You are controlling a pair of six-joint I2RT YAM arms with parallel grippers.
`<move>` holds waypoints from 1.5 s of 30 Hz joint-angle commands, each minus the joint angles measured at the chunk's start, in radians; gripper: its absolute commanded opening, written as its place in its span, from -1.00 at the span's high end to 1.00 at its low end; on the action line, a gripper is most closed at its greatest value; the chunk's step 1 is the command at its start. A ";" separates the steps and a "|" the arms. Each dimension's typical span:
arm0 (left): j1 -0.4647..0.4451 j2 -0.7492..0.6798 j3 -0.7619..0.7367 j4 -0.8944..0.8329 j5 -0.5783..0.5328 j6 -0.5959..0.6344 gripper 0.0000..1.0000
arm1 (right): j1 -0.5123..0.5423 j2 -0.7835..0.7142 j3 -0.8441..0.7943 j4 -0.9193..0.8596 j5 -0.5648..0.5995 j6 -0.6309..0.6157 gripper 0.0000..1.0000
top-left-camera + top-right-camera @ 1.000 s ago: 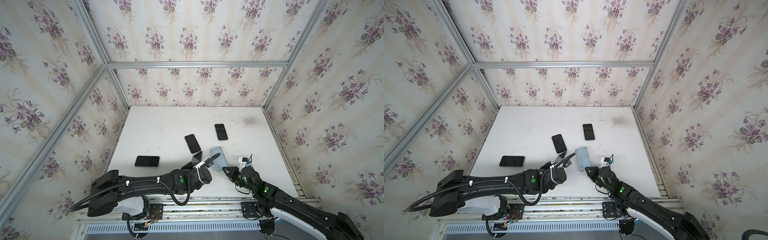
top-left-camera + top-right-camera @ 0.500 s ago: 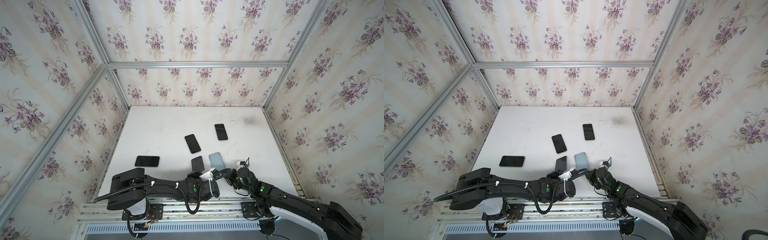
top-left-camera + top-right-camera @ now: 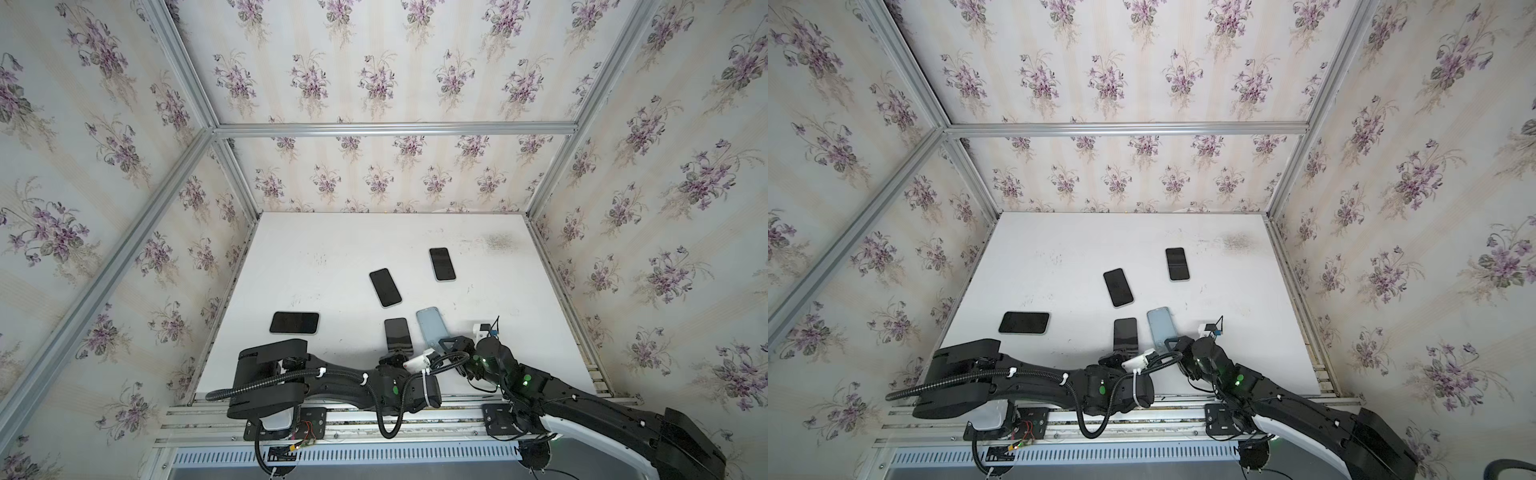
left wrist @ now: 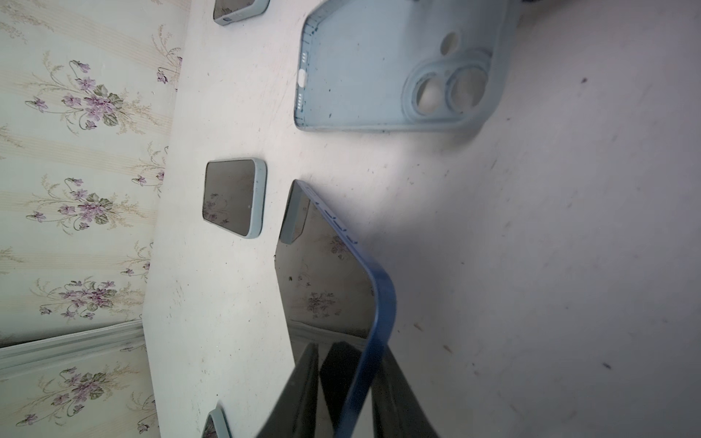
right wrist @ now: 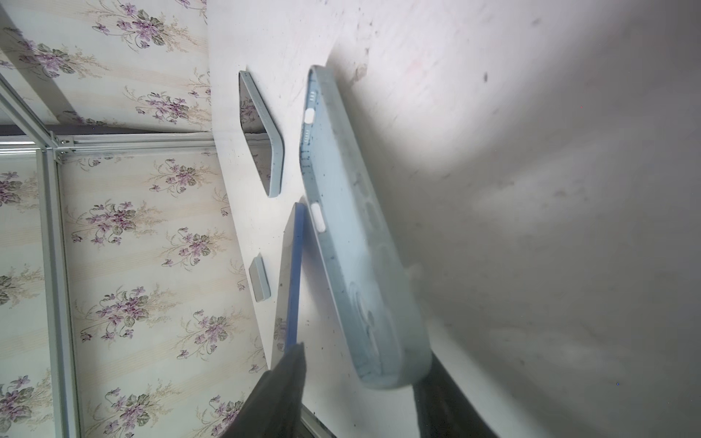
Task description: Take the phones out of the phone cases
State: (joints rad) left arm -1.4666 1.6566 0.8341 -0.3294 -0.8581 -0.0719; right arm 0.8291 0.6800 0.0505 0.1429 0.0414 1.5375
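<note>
Phone [image 3: 397, 334] is already out of its cover. It is tilted, screen up, its near end raised off the white table [image 3: 332, 249]. It is just beside the empty light-blue phone case [image 3: 431, 326], on the case's side toward the left arm, and does not touch it. I count one bare phone, one empty case and three cased phones. One [image 3: 385, 287] is near the case toward the back wall, one [image 3: 442, 264] is farther that way, and one [image 3: 294, 323] lies crosswise, well apart from the case and past the bare phone. The left gripper [image 3: 395, 357] sits at the phone's near end, the right gripper [image 3: 448, 343] at the case's near end. The table is scuffed, with a dark smudge [image 3: 496, 241] far behind the case. Flowered walls [image 3: 374, 75] and aluminium bars [image 3: 395, 129] close the room.

In the left wrist view the phone's blue edge [image 4: 373, 303] runs between two dark fingers [image 4: 299, 390] that stand a little apart. One is clear of the glass, with its reflection showing separately. The case [image 4: 360, 76] lies with its open side up and its camera holes visible.

In the right wrist view the fingers [image 5: 280, 398] are spread wide around the case's end [image 5: 387, 360]. Bare table shows between one finger and the case. Whether the other finger touches the case, I cannot tell.
</note>
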 commanded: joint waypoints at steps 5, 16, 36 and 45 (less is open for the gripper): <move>0.000 0.009 -0.005 0.032 0.008 -0.012 -0.07 | 0.002 -0.157 0.039 -0.302 0.035 -0.039 -0.29; -0.004 -0.077 -0.055 0.032 0.023 -0.115 -0.74 | -0.001 -0.220 0.203 -0.662 0.132 -0.296 -0.67; 0.081 -0.749 -0.211 -0.099 0.277 -0.500 -0.99 | -0.192 0.590 0.623 -0.547 -0.053 -1.045 -0.18; 0.086 -0.895 -0.252 -0.161 0.287 -0.575 -0.99 | -0.221 0.728 0.648 -0.482 -0.072 -1.085 0.10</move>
State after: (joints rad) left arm -1.3808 0.7750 0.5858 -0.4572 -0.5716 -0.5941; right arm 0.6083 1.3823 0.6754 -0.3798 -0.0174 0.4866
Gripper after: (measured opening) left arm 0.996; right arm 0.459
